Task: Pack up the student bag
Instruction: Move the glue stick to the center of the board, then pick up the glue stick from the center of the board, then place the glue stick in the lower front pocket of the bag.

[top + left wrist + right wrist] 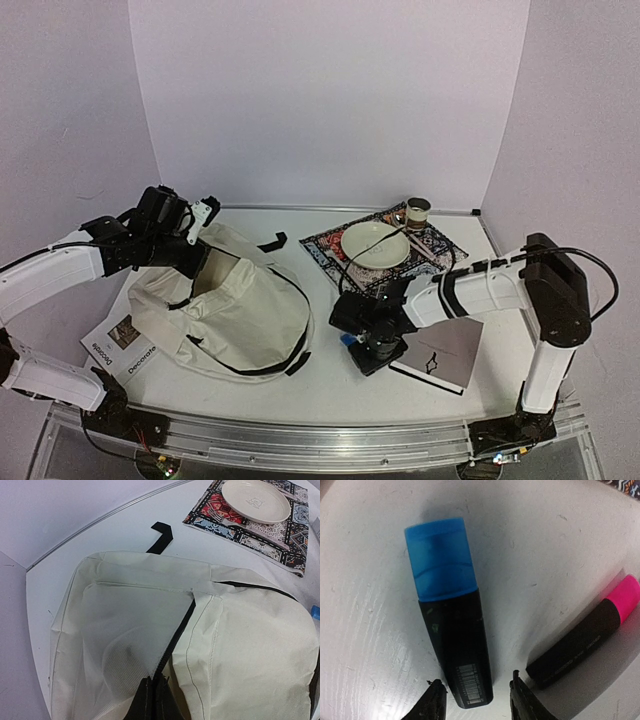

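On the white table [300, 225], the student bag [235, 315] lies lower left of the top view. Our left gripper [152, 700] pinches its zipper edge, likely to hold the mouth open. Our right gripper [476, 700] stands open astride the blue highlighter [452, 625], poised to grasp.

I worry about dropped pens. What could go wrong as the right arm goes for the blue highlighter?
The right fingers straddle only the black tail of the blue highlighter; pinched there, it may pivot or slip. The pink highlighter lies close beside one finger and could be knocked. Only the left fingers hold the mouth of the bag up; if the fabric slips, it may sag shut.
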Available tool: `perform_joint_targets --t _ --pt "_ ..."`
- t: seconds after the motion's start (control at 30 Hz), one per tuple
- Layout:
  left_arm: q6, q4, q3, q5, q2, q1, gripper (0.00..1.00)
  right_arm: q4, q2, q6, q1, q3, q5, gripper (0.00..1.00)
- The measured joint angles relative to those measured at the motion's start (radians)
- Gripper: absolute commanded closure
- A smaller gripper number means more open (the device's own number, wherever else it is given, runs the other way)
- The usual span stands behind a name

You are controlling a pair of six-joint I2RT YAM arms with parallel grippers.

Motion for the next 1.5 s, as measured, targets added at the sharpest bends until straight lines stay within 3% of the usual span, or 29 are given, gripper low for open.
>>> perform_joint_targets --t 0.3,0.4,0.53,0.7,0.93,1.27,1.5 --pt "0.0 0.0 0.0 0.008 0.008 0.0 1.0 -0.066 0.112 -0.057 -0.02 0.15 -0.032 0.51" --pt "0.0 0.0 0.0 0.019 0.014 0.0 1.0 -0.07 0.131 -0.078 -0.042 0.18 -0.065 0.61" --pt "-0.002 0.0 0.001 0.046 0.021 0.0 1.0 -0.067 0.137 -0.092 -0.07 0.186 -0.111 0.82" --pt "-0.036 -0.027 0.029 0.111 0.023 0.002 1.0 -0.067 0.135 -0.103 -0.088 0.188 -0.129 0.92" --pt "-0.128 -0.103 0.128 0.252 0.044 0.001 1.0 -0.089 0.09 -0.091 -0.092 0.185 -0.133 1.0" --pt "-0.216 -0.114 0.183 0.411 0.12 0.001 1.0 -0.121 -0.125 -0.08 -0.095 0.266 -0.151 1.0" --pt "-0.275 -0.103 0.186 0.486 0.172 0.0 1.0 -0.106 -0.152 -0.075 -0.092 0.306 -0.224 1.0"
